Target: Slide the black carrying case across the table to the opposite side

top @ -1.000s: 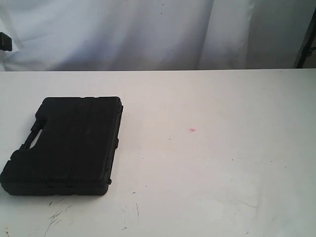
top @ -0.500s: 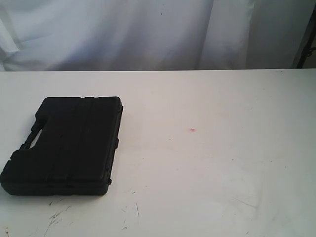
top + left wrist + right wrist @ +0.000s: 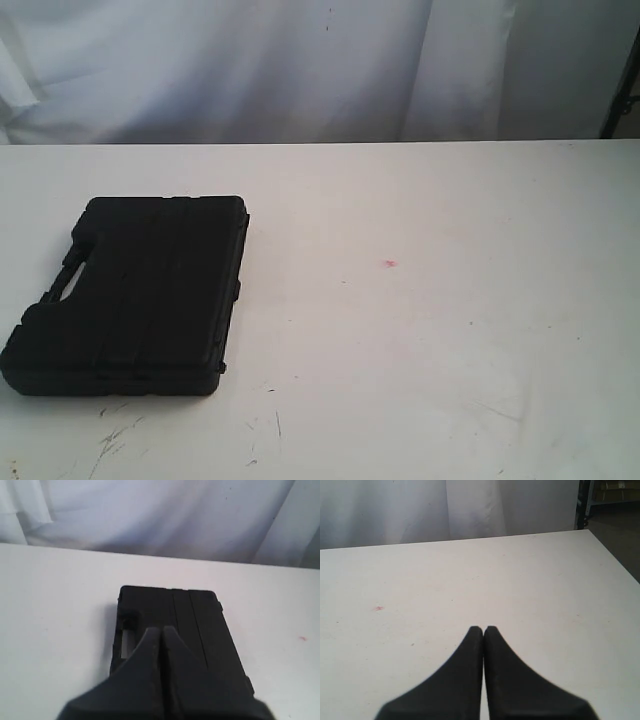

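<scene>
The black carrying case (image 3: 140, 292) lies flat on the left part of the white table (image 3: 430, 330), its handle cut-out facing the left edge. Neither arm shows in the exterior view. In the left wrist view my left gripper (image 3: 161, 630) is shut, empty, and is held high, short of the case (image 3: 200, 625); it does not touch it. In the right wrist view my right gripper (image 3: 483, 629) is shut with nothing in it, over bare table (image 3: 470, 580).
A white curtain (image 3: 300, 60) hangs behind the table's far edge. A small red mark (image 3: 389, 264) lies mid-table, and dark scratch marks (image 3: 115, 435) run near the front left. A dark stand (image 3: 622, 80) shows at the far right.
A dark object at the left edge of the exterior view, visible one second ago, has gone from view. The case has not moved.
</scene>
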You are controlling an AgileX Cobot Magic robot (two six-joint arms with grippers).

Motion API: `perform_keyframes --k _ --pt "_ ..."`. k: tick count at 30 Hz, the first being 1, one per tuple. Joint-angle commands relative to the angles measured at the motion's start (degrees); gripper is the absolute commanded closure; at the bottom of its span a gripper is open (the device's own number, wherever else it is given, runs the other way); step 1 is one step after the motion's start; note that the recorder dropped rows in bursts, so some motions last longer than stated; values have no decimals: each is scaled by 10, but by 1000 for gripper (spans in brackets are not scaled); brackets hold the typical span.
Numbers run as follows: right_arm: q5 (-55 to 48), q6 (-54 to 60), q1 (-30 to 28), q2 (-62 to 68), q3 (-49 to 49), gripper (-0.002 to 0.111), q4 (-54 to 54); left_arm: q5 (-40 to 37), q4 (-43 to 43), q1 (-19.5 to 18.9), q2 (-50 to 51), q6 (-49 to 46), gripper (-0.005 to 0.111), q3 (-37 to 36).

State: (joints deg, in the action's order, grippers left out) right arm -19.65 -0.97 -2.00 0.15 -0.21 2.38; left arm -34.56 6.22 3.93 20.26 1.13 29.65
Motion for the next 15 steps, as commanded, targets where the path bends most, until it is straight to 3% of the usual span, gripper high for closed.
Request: perform_keyframes --k 1,8,15 --pt "2 1 -4 -1 2 108 0 116 -6 -5 -20 -2 107 -48" --pt "2 1 -4 -1 2 108 0 259 25 -45 -95 -1 107 -174" --pt "2 1 -4 -1 2 108 0 256 22 -44 -156 -1 107 -222"
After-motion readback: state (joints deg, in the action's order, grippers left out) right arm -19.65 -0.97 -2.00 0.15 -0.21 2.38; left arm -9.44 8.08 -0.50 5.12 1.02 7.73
